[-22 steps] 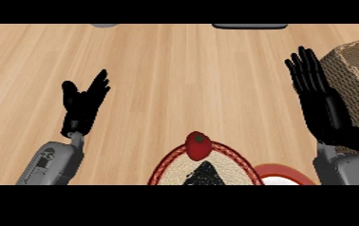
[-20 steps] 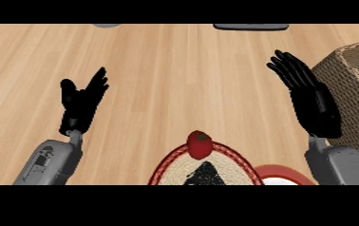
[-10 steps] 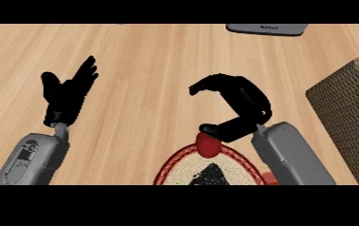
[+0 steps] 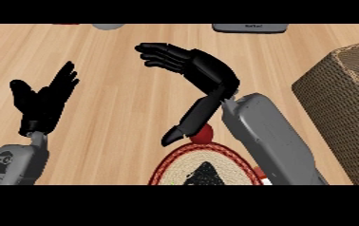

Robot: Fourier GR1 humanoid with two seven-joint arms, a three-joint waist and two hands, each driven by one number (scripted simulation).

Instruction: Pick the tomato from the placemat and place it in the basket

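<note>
The red tomato (image 4: pixel 204 135) sits at the far edge of the round woven placemat (image 4: pixel 184 162) with its red rim, low in the head view. My right hand (image 4: pixel 209 73) hovers above and beyond the tomato, open, its fingers stretched to the left. Its thumb (image 4: pixel 191 121) points down along the tomato's left side and hides part of it; I cannot tell whether it touches. The brown woven basket (image 4: pixel 334 97) stands at the right edge. At the left, my left hand (image 4: pixel 43 102) rests open with fingers up.
A flat grey object (image 4: pixel 250 28) lies at the far edge of the wooden counter, and a grey round thing (image 4: pixel 108 26) sits to its left. A red-and-white item (image 4: pixel 261 175) peeks out by the placemat under my right forearm.
My right hand swung from beside the basket to the middle, over the tomato. It was curled half a second ago; its fingers are now straightened. The left hand drifted further left.
</note>
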